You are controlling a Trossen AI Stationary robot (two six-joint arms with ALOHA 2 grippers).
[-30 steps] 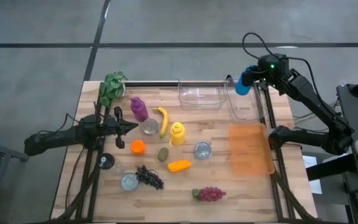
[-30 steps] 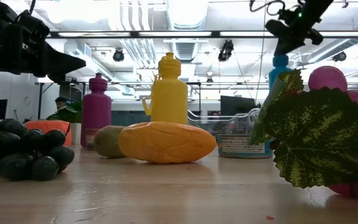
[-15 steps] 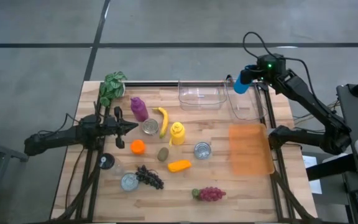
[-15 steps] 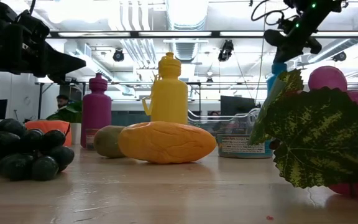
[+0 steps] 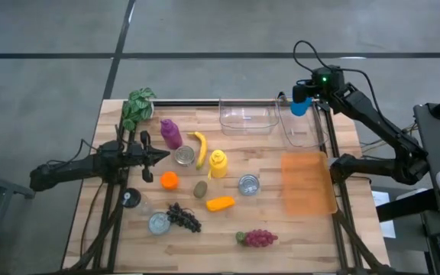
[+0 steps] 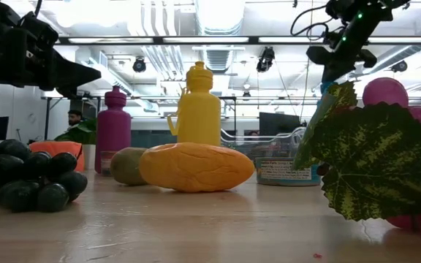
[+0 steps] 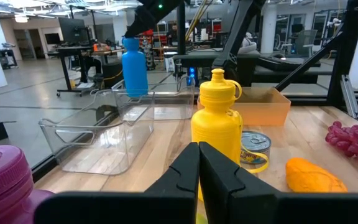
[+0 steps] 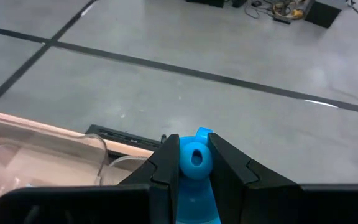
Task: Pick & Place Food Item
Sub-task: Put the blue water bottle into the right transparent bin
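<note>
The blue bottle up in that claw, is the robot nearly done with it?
Partly. Done: the right gripper has shut on the blue bottle and holds it up by the clear bins. In hand: carrying it there. Left: setting it down and letting go. The left gripper waits shut near the purple bottle.

Open tabletop beside crowded food cluster.
</note>
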